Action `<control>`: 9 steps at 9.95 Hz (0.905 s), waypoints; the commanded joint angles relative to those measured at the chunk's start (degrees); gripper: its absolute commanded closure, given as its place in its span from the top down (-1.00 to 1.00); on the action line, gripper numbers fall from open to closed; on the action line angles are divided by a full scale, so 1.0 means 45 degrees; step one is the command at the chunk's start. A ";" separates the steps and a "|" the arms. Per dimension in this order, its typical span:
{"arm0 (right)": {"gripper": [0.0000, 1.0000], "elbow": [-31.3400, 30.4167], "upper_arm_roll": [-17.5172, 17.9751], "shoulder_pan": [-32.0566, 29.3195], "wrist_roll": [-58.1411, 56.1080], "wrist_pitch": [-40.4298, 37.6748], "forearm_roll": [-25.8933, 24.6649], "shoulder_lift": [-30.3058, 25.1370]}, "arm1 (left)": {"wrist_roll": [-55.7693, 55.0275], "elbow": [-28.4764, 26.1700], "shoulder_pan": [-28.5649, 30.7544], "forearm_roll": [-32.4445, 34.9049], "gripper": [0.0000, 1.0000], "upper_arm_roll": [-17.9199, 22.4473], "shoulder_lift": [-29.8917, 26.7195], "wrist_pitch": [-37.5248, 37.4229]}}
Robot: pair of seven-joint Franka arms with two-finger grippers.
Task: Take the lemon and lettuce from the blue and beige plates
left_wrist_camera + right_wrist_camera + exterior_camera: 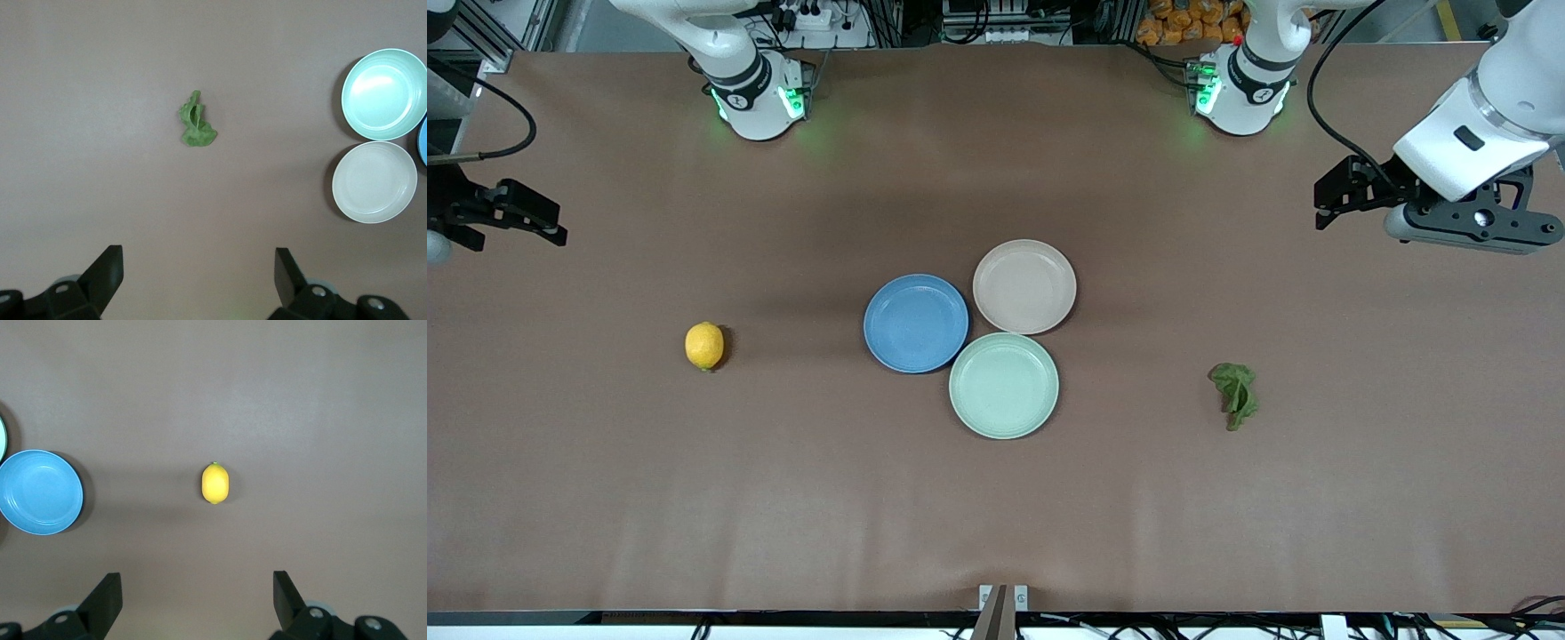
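Three plates [916,323] (all bare), one lemon [704,345], one lettuce [1234,394], both end effectors [197,267] released, aloft.

Even, bright overhead light; soft shadows hug the plates, glare shines on the mint plate [384,93]; everything sharp.

Lemon [215,483] on table, blue plate [40,492] apart, right gripper [197,600] spread wide

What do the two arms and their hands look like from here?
Both arms are glossy white with black joint rings, and their bases glow green. Black cables trail to each wrist. The left hand and the right hand are matte black, with two angular fingers each.
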 commanded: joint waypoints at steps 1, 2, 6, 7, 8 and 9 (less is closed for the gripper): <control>1.00 0.0339 0.0136 -0.0116 0.0207 0.0124 -0.0251 0.0257 | 0.0313 -0.0183 0.0124 -0.0038 1.00 -0.0059 -0.0186 0.0126; 1.00 0.0339 0.0136 -0.0116 0.0227 0.0571 -0.0232 0.0297 | 0.0313 -0.0183 0.0104 -0.0038 1.00 -0.0059 -0.0186 0.0126; 1.00 0.0339 0.0097 -0.0116 0.0247 0.0927 -0.0154 0.0395 | 0.0235 -0.0222 0.0104 -0.0038 1.00 -0.0079 -0.0186 0.0087; 1.00 0.0339 0.0019 -0.0116 0.0247 0.0927 -0.0153 0.0395 | 0.0235 -0.0222 0.0104 -0.0019 1.00 -0.0079 -0.0205 0.0087; 1.00 0.0339 -0.0001 -0.0116 0.0227 0.0908 -0.0134 0.0395 | 0.0235 -0.0222 0.0104 -0.0019 1.00 -0.0079 -0.0186 0.0087; 1.00 0.0339 0.0018 -0.0136 0.0246 0.0908 -0.0134 0.0395 | 0.0235 -0.0241 0.0104 -0.0038 1.00 -0.0079 -0.0186 0.0087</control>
